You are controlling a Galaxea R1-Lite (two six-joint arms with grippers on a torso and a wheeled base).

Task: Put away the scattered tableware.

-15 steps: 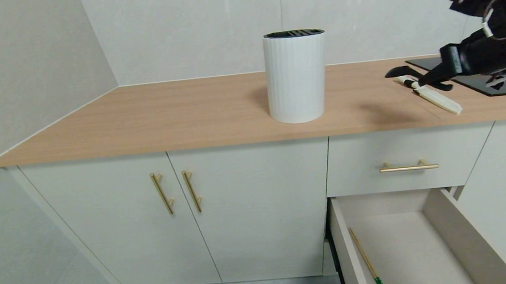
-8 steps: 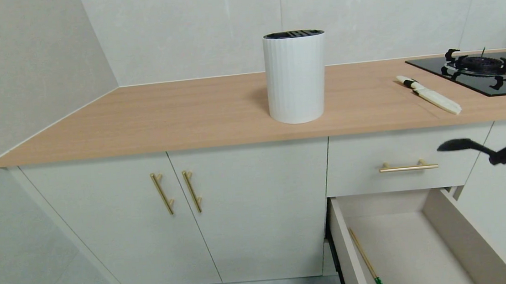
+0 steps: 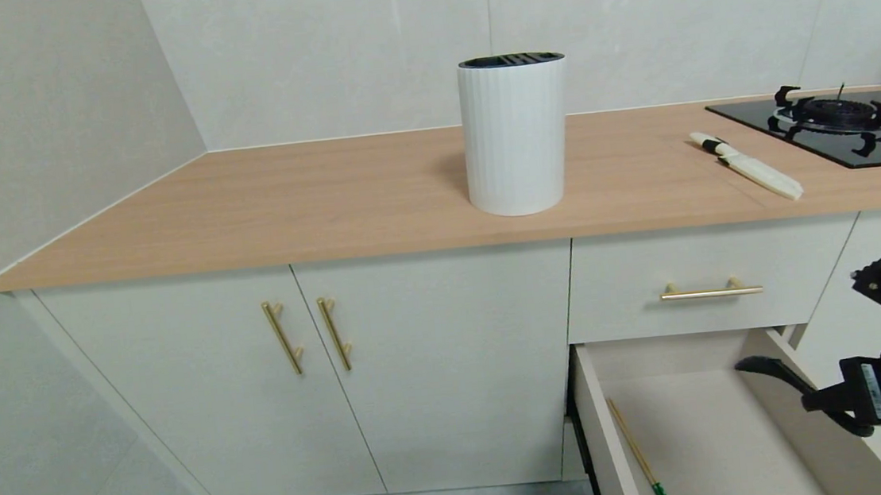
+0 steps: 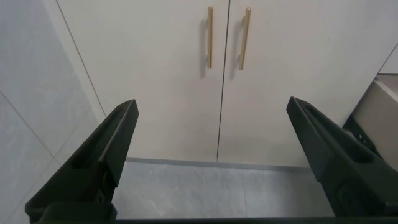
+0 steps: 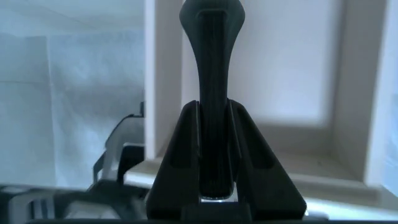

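Hovering at the open drawer's [image 3: 598,425] right wall, right gripper [image 3: 821,404] is clamped on a black utensil [image 3: 762,369], its long axis running out past the fingertips toward the drawer interior; left gripper [image 4: 211,111], spread wide, is well apart.

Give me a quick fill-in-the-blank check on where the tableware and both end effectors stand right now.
1. The right end effector holds a black spoon at the open ____.
2. Inside it lies a pair of green-tipped ____.
3. The white knife lies on the countertop between the ribbed white holder and the ____.
4. The left end effector faces the cabinet doors with its fingers ____.
Missing words: drawer; chopsticks; stove; open.
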